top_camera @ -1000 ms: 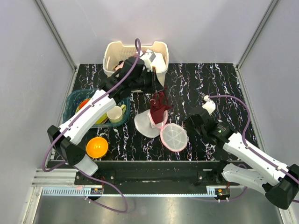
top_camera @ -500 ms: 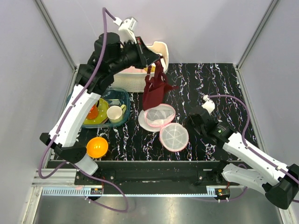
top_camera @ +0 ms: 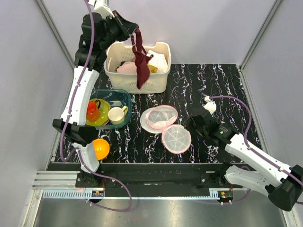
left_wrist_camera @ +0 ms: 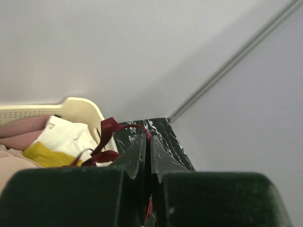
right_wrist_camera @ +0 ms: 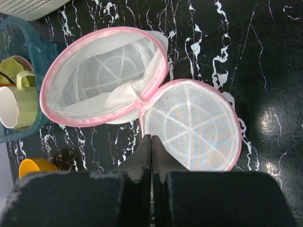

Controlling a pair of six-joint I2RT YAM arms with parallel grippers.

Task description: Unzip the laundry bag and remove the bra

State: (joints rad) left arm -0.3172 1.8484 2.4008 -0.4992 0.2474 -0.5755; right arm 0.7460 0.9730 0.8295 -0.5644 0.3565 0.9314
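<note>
A black table (top_camera: 213,80) veined with white stands between pale grey walls (top_camera: 199,28). Aluminium struts (top_camera: 258,34) run up the back corners. A brushed steel shelf (top_camera: 165,213) lies below the near edge. Light is even.

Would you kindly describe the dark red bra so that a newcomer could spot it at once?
At the far edge of the black marbled table stands a cream slatted plastic basket. Right above it, the left gripper pinches a dark red fabric bra, which dangles over the basket. It is the only dark red item and the only one hanging in the air.
</note>
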